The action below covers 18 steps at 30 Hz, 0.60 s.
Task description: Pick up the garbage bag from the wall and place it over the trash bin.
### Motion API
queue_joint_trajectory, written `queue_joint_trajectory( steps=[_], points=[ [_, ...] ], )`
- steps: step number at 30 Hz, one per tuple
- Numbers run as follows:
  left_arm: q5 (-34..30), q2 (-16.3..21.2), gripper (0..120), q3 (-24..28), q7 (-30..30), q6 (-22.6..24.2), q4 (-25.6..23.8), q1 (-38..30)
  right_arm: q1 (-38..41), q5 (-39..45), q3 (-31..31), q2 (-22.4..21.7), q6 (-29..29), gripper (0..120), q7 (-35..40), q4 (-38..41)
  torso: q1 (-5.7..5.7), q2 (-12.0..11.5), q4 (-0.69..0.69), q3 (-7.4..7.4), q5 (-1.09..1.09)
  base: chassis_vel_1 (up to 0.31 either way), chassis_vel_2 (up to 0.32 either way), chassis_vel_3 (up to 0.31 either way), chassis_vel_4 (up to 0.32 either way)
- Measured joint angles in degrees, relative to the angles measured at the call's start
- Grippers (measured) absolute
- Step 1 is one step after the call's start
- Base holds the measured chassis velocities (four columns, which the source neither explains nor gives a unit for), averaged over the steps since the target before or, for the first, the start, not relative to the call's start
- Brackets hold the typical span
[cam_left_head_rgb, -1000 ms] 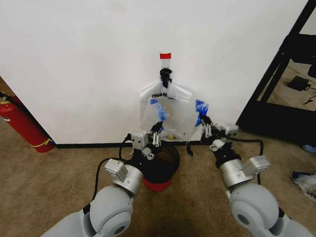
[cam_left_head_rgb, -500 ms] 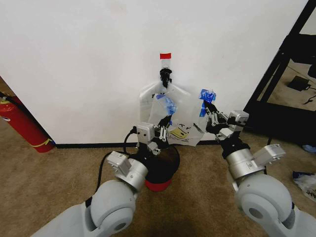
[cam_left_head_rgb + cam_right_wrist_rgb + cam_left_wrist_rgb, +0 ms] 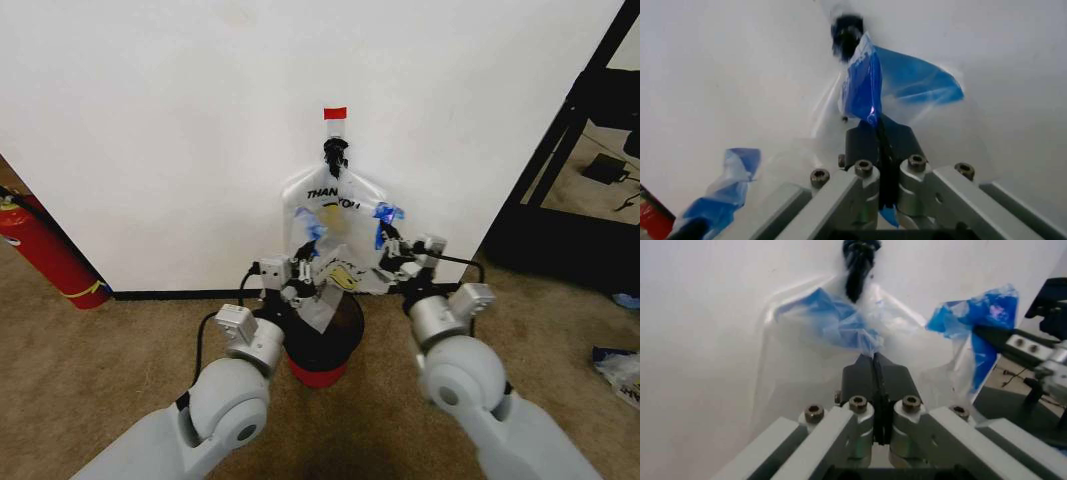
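Nearest you, the trash bin sits on the carpet between your arms. Just above it, your left gripper and right gripper are each pinched tight on a blue rim patch of the garbage bag — held spread before the wall.
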Motion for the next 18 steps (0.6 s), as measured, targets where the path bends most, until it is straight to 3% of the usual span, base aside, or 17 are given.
queue_joint_trajectory(
  steps=[8, 18],
  points=[
    [-0.4, -0.9, 0, -2.3, -1.3, 0.0, -2.2, 8.0, -0.7, 6.5, -2.4, 0.8, -3.6, 0, 7.2, 3.7, 0.00, 0.0, -0.01, 0.00, -0.01, 0.000, 0.000, 0.000, 0.000],
    [-0.8, -0.7, 0, -3.1, -1.4, 0.2, -6.6, 10.1, 2.1, 13.7, -0.5, -4.1, -5.1, 0, 10.7, 12.7, 0.00, 0.0, -0.01, 0.00, 0.02, 0.000, 0.000, 0.000, 0.000]
  ],
)
